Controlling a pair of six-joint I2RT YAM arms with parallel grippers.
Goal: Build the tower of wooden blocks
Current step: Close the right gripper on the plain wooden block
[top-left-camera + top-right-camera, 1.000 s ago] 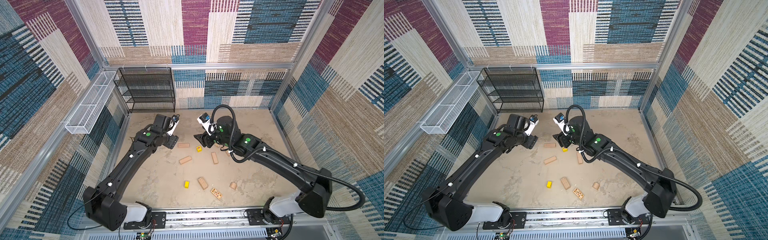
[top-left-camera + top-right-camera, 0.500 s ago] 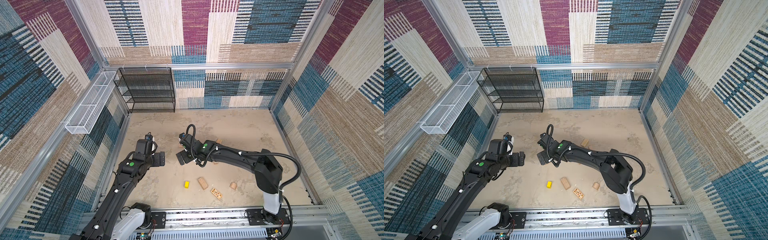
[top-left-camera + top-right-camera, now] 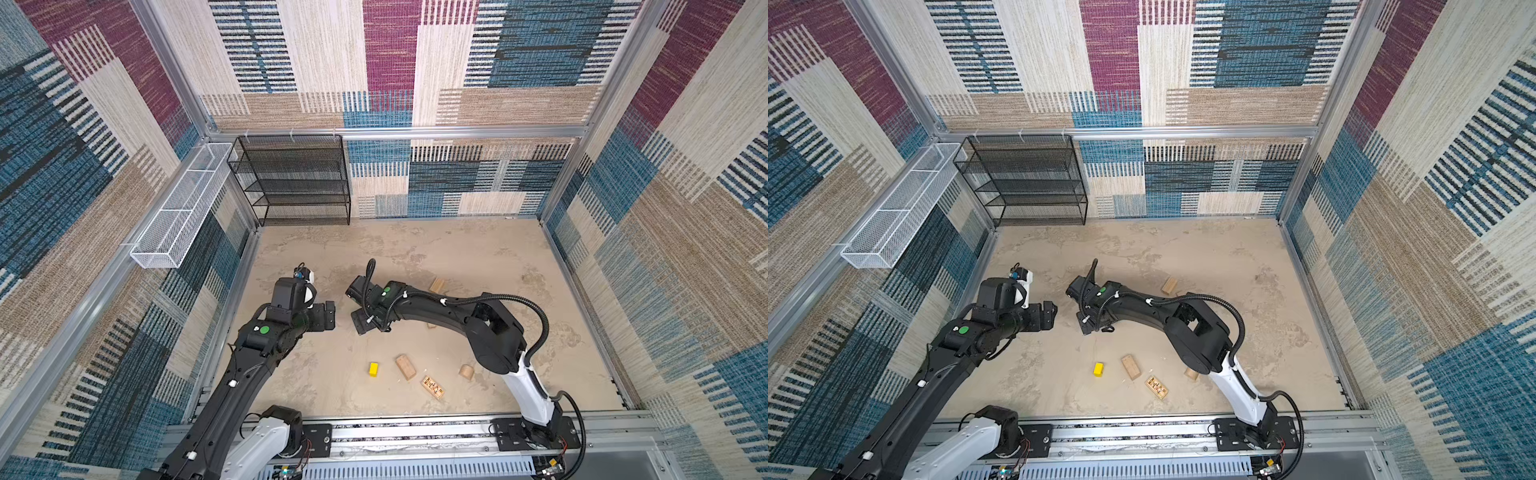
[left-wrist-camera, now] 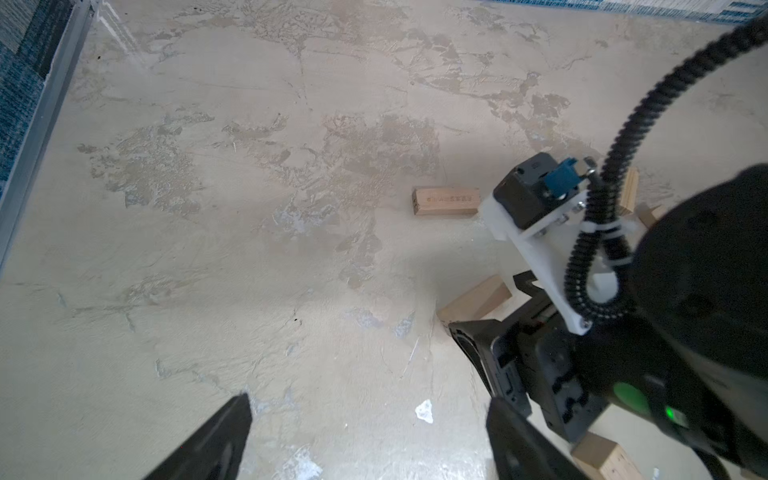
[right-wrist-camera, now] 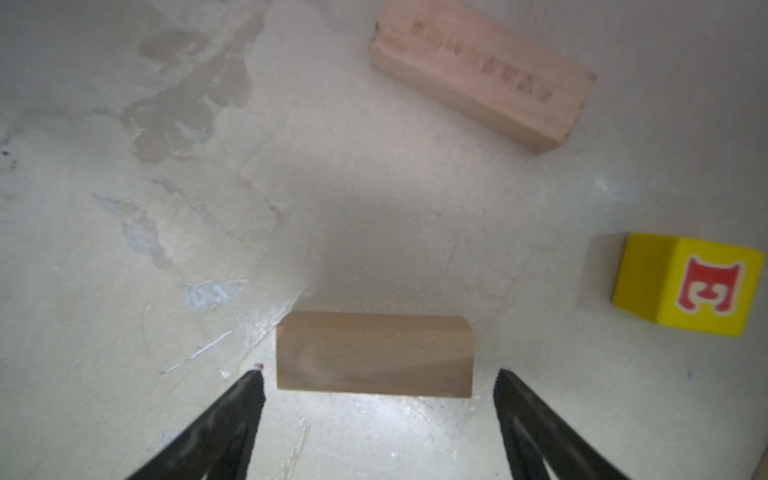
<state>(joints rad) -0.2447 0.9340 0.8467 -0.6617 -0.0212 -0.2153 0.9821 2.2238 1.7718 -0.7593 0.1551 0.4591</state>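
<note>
Nearest the rail lie four loose wood blocks: a yellow cube, a tan oblong, the dark-patterned one and the rounded piece. No tower stands yet.

Mid-counter, my right jaws are spread wide and empty. The plain tan block lies flat just ahead of their tips, its long axis running from one tip toward the other and nearly filling the gap. The right arm is the nearer one; I judge a short push forward would take the block end to end. My left jaws, also wide and empty, hang over bare counter.

Farther back sits the far tan block. A second ago both arms reached farther back and the middle blocks showed; now the right arm covers them.
</note>
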